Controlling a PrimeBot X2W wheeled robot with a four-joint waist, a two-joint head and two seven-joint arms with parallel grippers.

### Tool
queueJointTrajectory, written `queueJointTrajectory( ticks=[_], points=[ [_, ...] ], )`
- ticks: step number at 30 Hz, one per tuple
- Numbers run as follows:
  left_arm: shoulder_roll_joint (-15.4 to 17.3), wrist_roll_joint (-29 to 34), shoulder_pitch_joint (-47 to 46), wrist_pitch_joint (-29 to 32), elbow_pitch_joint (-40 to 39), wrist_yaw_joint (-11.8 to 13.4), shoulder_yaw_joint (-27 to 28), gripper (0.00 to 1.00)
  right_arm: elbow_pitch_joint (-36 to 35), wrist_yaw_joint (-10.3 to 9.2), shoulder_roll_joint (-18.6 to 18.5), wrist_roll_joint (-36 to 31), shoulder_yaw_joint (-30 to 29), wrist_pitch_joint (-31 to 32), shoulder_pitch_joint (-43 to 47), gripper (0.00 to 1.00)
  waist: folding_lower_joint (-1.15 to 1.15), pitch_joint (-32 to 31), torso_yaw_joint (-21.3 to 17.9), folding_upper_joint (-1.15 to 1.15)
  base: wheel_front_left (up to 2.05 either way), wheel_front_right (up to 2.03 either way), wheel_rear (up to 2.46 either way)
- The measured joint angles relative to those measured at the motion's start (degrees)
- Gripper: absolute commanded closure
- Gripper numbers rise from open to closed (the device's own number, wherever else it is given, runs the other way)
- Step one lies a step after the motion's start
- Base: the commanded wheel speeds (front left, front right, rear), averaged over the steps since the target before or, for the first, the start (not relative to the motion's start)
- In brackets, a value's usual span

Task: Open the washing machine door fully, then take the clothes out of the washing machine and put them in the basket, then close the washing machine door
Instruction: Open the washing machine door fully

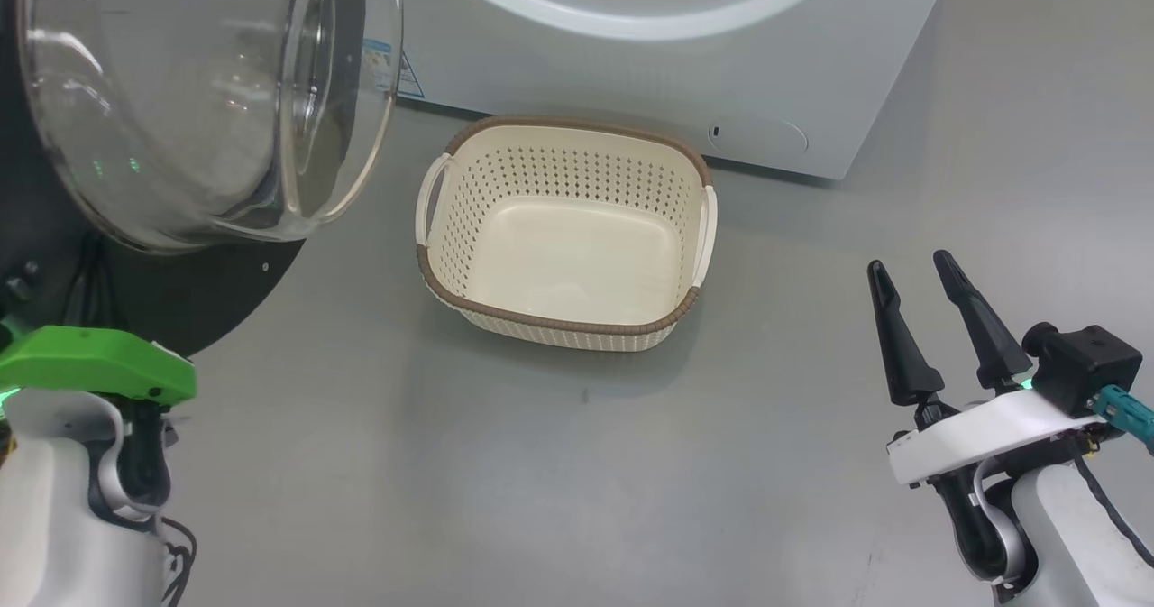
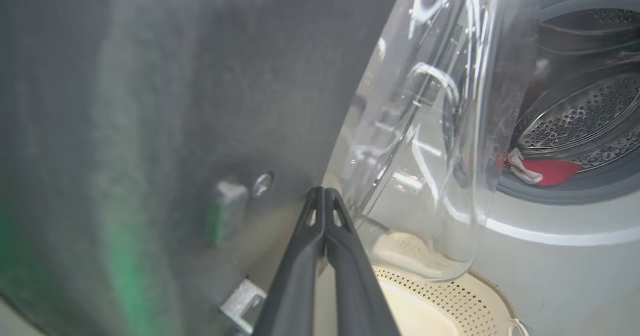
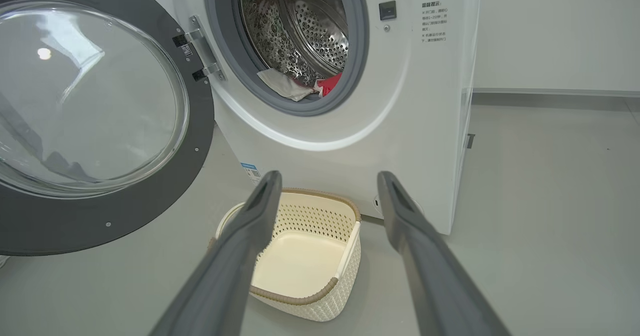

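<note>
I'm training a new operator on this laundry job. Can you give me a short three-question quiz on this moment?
1. True or false: the basket holds some of the clothes.
2. The washing machine door is: A) shut, B) swung open, C) taken off.
3. Which stands open, the left gripper or the right gripper?
Key: 1 false: the basket is empty and the clothes lie inside the washing machine. 2 B. 3 the right gripper; the left is shut.

The head view looks steeply down at the basket (image 1: 568,255); the left wrist view is very near the washing machine door (image 2: 150,101); the right wrist view, farther back, shares both.
</note>
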Motion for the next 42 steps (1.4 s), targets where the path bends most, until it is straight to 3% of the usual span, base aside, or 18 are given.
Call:
queueJointTrajectory(
  ticks=[27,35,42],
  points=[
    [9.0,-4.4,-4.0,-1.5,3.1,1.0,12.2,1.00,-1.9,-0.02,-2.9,-1.5,-0.5,2.3,-1.3,0.00,0.00,7.9,-0.9,0.00,0.00,0.00,0.00],
    [8.5,-4.4,-5.0,-2.4,4.8,0.9,10.7,1.00,-1.4,-0.02,-3.0,-1.5,-0.8,2.2,-2.1,0.00,0.00,8.3,-1.1,0.00,0.00,0.00,0.00],
    [5.5,-3.1,-4.8,-3.2,5.8,-0.7,7.0,1.00,0.2,0.00,-1.7,-1.4,-0.9,1.2,-2.6,0.00,0.00,6.2,-1.3,0.00,0.00,0.00,0.00]
  ],
)
